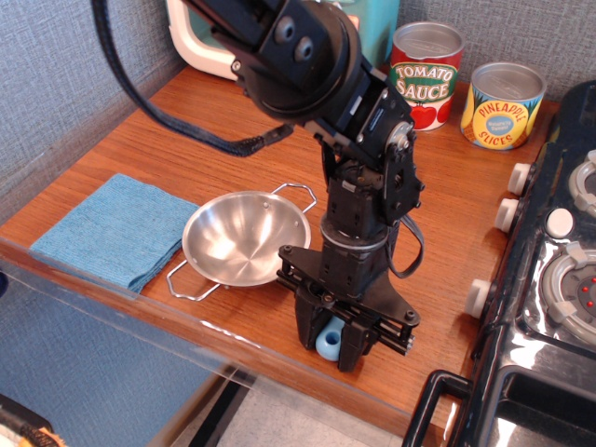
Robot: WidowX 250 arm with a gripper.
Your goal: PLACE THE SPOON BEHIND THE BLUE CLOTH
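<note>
The spoon (330, 337) lies near the table's front edge; only the end of its light-blue handle shows, the grey bowl is hidden under the arm. My gripper (331, 346) points down over it with both black fingers closed against the handle's sides. The blue cloth (110, 228) lies flat at the left front of the wooden table (214, 140), well to the left of the gripper.
A two-handled steel bowl (235, 237) sits between cloth and gripper. A tomato sauce can (425, 76) and a pineapple can (503, 105) stand at the back right. A black toy stove (549, 279) fills the right side. A white and teal appliance (209, 51) is at the back.
</note>
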